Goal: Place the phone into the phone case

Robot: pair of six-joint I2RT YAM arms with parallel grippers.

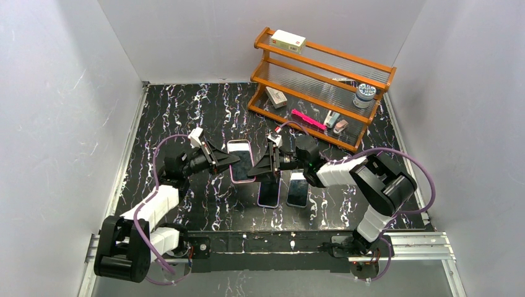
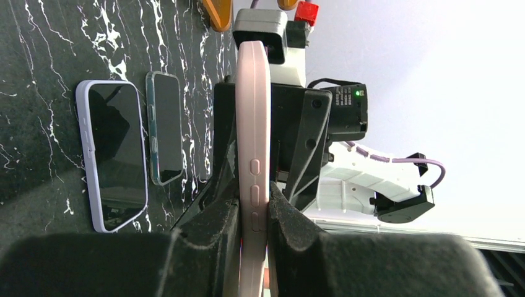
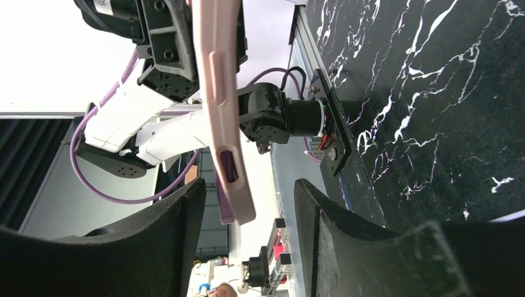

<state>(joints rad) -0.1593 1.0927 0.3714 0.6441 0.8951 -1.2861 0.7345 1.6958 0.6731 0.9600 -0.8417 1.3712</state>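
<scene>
**A:** Left tool (image 2: 252,215)?

**B:** Pinching the pink phone case (image 2: 252,124), one pad on each face, right by the side buttons. The case sits edge-on to the left wrist camera, held clear of the tabletop (image 1: 173,105).

**A:** Right tool (image 3: 251,192)?

**B:** Spread wide. The case's end with the slot cut-out hangs between the two fingers (image 3: 179,235). As far as the right wrist view shows, it touches neither.

**A:** Position from overhead?

**B:** Mid-tabletop, between the two arms. The left tool grips the case from the left and the right tool faces it from the right. The case is tilted.

**A:** Anything inside the case?

**B:** From overhead, a dark face shows within the pink rim. Cannot tell whether that is a phone or the case's own inner back.

**A:** Phones?

**B:** Two lie flat on the tabletop, screens up, parallel, with a narrow gap between them. One is a lavender-edged phone (image 2: 111,154), the other a clear-edged phone (image 2: 166,127). Overhead, both lie beneath the right arm's wrist, nearer the bases than the held case. Neither tool touches them.

**A:** Anything else?

**B:** A wooden rack (image 1: 260,42) stands at the far right corner with small items on its shelves, well apart from both tools.
</scene>
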